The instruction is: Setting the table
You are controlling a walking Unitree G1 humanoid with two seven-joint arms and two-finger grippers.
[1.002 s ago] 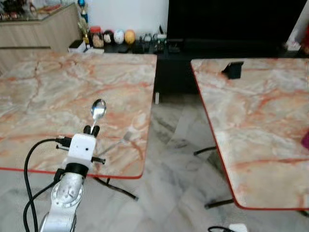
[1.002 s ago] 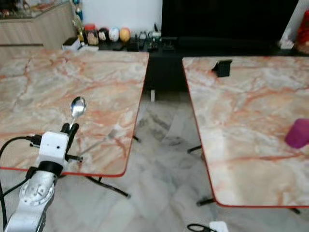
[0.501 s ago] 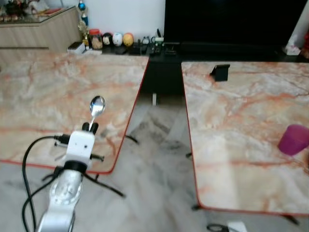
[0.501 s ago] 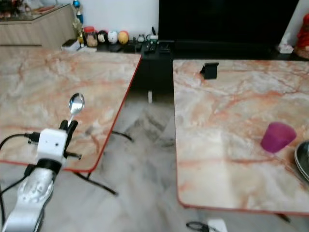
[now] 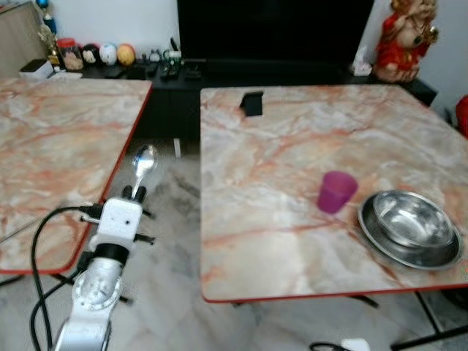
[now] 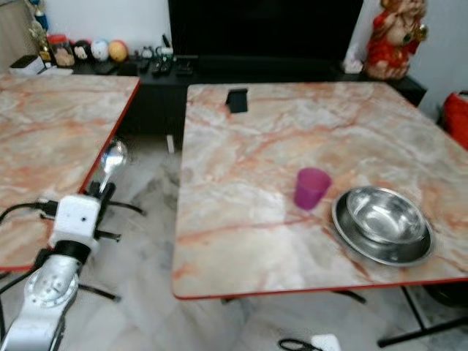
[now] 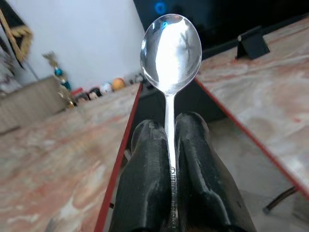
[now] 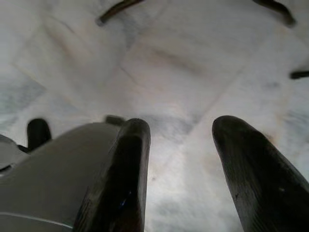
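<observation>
No text, label, brand, number or sign could be read anywhere in these views. A faint mark showed on the spoon point(image 7: 170, 77) handle between the jaws, but it was too small and blurred to make out.

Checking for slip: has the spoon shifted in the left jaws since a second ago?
No. The spoon sticks up from the left gripper as before; the gripper and the camera moved together toward the right table.

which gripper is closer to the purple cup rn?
Can't say for sure. The left gripper, shut on the spoon, is off the table's left edge, well left of the purple cup. The right gripper hangs open over the floor, position unclear.
</observation>
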